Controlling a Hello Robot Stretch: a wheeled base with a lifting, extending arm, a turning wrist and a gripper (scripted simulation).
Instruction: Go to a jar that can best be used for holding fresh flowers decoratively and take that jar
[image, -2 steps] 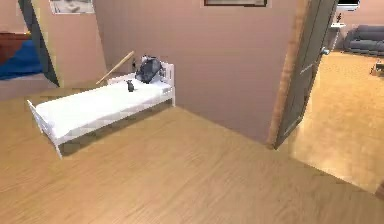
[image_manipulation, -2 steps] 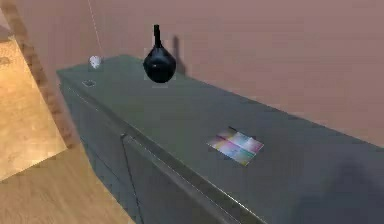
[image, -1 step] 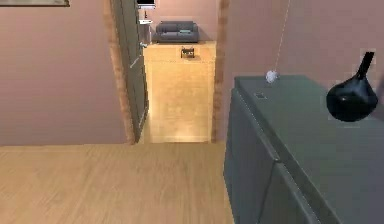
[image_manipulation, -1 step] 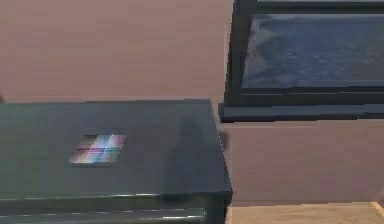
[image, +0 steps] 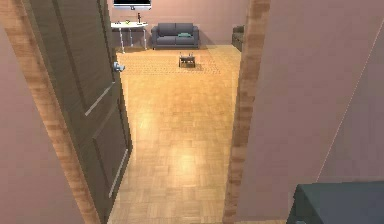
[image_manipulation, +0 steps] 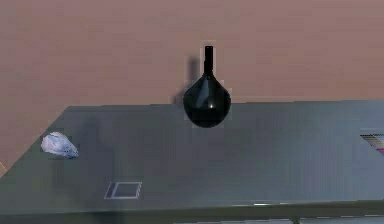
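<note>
- You cannot tell how the jaws stand.
- Your black, narrow-necked jar (image_manipulation: 207, 98) stands upright on the grey tabletop (image_manipulation: 290, 150), near the pink wall.
- A crumpled pale thing (image_manipulation: 59, 146) lies well apart, toward the arm side view's left.
- Ahead, a dark door (image: 85, 100) stands open onto a grey sofa (image: 176, 36).

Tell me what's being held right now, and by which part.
Cannot be told: whether the vase stands on the table or hangs above it isn't clear.

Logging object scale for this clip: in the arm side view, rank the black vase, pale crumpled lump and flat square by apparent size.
1. black vase, clearly largest.
2. pale crumpled lump and flat square: alike in size; the square lies nearer the camera, so unranked.
</note>
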